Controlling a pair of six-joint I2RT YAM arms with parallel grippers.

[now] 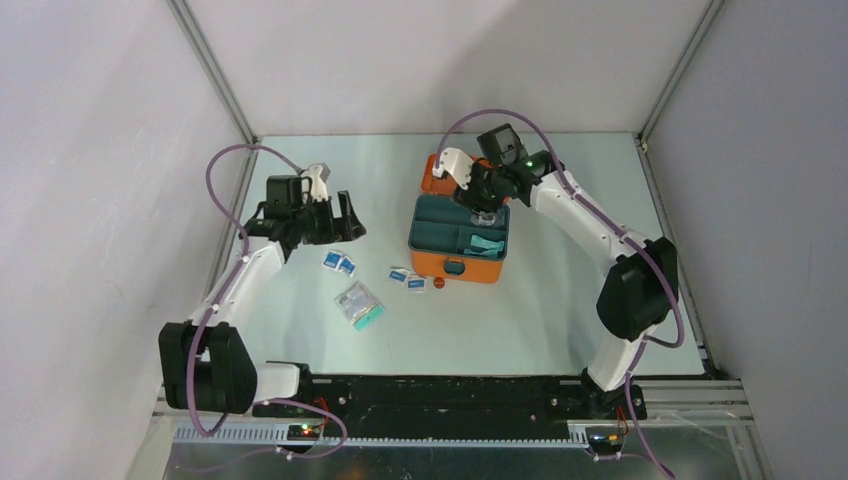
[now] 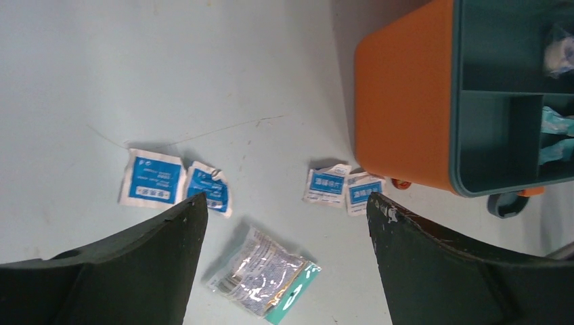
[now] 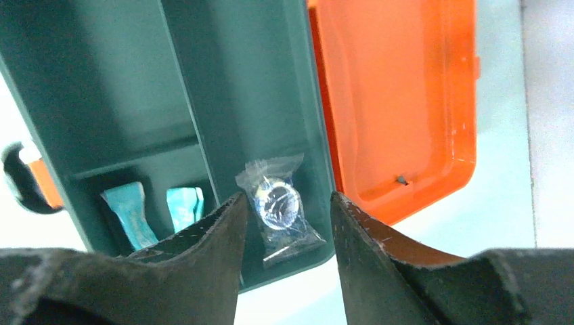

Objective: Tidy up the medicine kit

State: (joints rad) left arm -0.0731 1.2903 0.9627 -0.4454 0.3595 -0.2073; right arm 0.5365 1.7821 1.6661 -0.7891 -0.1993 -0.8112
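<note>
Right hand [image 3: 284, 210], fingers parted around a clear packet [image 3: 277, 203] lying in the open medicine kit [image 1: 455, 262], centre-right on the surface; it should lift straight out. Left hand [image 2: 284, 223] open, empty, at nine o'clock.

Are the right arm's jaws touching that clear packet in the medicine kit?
Cannot tell. The right wrist view shows the right gripper open astride the clear packet in the medicine kit, but its fingertips hide any contact.
</note>
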